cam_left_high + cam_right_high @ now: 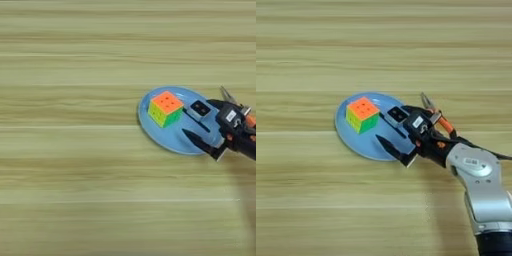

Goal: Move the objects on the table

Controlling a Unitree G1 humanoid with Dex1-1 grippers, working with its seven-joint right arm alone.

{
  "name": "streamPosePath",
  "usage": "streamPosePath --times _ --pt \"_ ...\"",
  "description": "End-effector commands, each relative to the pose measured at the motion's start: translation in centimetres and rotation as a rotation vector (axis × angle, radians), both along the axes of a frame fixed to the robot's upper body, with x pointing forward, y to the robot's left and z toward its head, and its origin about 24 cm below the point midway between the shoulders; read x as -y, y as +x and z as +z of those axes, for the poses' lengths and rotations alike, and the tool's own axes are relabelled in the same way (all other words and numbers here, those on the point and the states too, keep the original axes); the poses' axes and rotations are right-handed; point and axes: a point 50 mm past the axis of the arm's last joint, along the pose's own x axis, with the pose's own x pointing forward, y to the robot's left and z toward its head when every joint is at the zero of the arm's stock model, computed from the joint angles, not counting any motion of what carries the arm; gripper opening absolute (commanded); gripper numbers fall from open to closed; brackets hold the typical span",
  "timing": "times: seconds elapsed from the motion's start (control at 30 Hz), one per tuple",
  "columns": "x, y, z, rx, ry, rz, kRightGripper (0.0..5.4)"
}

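Orange/yellow/green cube (362, 114) sits on blue plate (356, 140) at 9 o'clock, w/ fingers (387, 144) spread open over plate's 3 o'clock rim.

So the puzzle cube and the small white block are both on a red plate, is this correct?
Not quite: the plate is light blue, not red, as the right eye view shows. The puzzle cube and the small white block do both sit on it.

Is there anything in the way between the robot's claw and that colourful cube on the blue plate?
Yes, the small white block and a black stick. The gripper hangs over the plate's right side, the puzzle cube to its left, those two between. The small white block sits beside the upper finger.
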Motion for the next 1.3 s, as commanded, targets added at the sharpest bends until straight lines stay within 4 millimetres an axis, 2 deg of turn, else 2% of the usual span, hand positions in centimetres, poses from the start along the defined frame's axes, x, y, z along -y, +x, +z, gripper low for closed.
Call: streamPosePath --times 0.03,0.23,0.33,0.73,1.1,1.3 --pt "-0.6 1.3 4.0 0.138 0.027 0.027 5.39" --pt "-1.6 1.2 4.9 0.061 0.132 0.073 5.39" --pt "-1.9 0.9 5.1 0.054 0.094 0.085 5.39" --pt "-1.6 1.6 3.7 -0.015 -0.048 0.006 5.39" --pt "-2.1 2.0 1.5 -0.052 -0.107 -0.002 5.39" --pt "-2.4 2.2 1.1 -0.065 -0.116 0.005 5.39"
